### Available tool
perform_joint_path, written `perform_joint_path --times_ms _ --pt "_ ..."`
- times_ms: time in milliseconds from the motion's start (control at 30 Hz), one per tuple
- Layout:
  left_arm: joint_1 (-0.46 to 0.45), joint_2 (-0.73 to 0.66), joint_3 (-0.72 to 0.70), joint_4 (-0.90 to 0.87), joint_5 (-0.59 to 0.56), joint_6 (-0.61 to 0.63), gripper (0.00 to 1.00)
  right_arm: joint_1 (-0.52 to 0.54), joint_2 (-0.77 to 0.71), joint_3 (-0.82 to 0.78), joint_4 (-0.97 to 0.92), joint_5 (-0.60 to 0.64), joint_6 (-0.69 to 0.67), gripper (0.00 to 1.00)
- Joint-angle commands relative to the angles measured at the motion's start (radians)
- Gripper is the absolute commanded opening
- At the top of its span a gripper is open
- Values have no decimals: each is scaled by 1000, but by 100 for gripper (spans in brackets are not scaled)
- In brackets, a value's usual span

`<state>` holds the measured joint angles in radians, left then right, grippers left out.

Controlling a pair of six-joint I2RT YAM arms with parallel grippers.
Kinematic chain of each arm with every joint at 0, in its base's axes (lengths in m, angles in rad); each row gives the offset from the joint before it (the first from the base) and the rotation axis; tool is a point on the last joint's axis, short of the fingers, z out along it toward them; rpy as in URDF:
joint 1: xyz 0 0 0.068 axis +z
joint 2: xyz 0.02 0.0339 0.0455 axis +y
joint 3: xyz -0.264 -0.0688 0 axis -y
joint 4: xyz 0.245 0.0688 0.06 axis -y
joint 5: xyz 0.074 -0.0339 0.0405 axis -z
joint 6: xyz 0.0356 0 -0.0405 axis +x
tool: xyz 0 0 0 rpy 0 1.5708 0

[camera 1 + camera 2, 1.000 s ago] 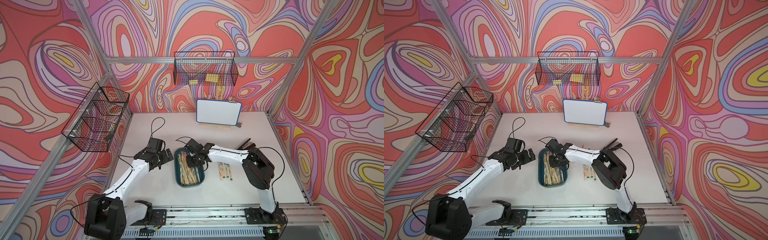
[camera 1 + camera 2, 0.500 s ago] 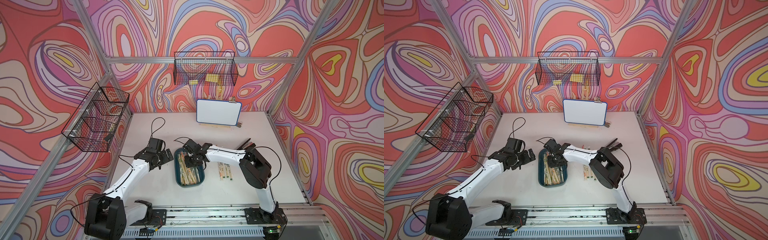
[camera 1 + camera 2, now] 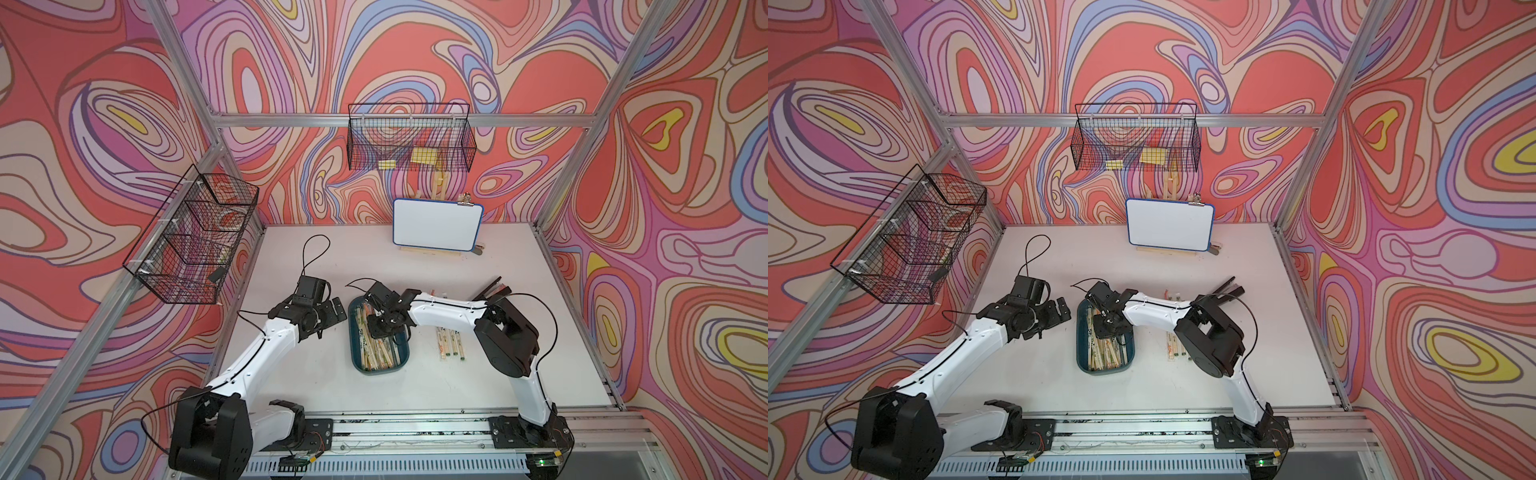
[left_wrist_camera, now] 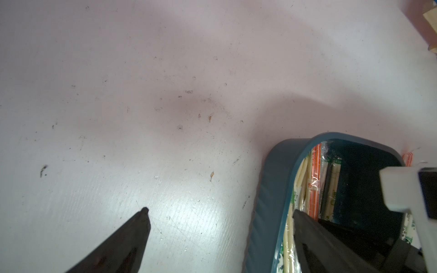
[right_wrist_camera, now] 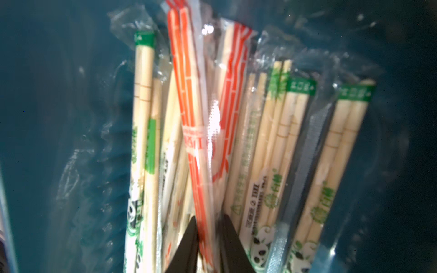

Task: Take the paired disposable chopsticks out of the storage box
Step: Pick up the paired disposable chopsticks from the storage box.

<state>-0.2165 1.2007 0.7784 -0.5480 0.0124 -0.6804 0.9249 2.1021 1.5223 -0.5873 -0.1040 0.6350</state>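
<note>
The storage box (image 3: 360, 365), a shallow teal tray, lies mid-table in both top views and holds several paired disposable chopsticks (image 3: 376, 354) in clear sleeves. My right gripper (image 3: 380, 328) reaches down into the tray's far half. In the right wrist view its jaws (image 5: 210, 217) are closing on an orange-printed pair (image 5: 189, 113), with green-printed pairs (image 5: 279, 141) on either side. My left gripper (image 3: 332, 316) stands open and empty just left of the tray. In the left wrist view, one of its fingers (image 4: 305, 227) is over the tray's rim (image 4: 267, 189) and the other above bare table.
Four sleeved pairs (image 3: 449, 343) lie on the table right of the tray, and their far ends show behind the right arm. A black tool (image 3: 492, 286) sits further back right. A whiteboard (image 3: 437, 224) stands at the rear; wire baskets (image 3: 409, 141) (image 3: 191, 237) hang on the walls.
The right gripper's jaws have closed in on the orange-printed pair inside the tray. The right arm's elbow has shifted slightly. The left arm has not moved.
</note>
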Motion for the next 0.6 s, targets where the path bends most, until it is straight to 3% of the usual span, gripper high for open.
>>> perform_joint_path --times_ms 0,300,433,567 --pt "-2 3 -10 12 -5 1 100 6 -11 0 -21 21 -3 16" --pt "-3 6 -8 13 -3 -3 100 5 -57 -10 -39 59 -12 11" --pt "-3 2 -8 11 -2 -4 100 5 -54 -12 -45 73 -11 22" --pt "-4 -1 -8 9 -6 -2 100 6 -59 -20 -46 78 -9 24"
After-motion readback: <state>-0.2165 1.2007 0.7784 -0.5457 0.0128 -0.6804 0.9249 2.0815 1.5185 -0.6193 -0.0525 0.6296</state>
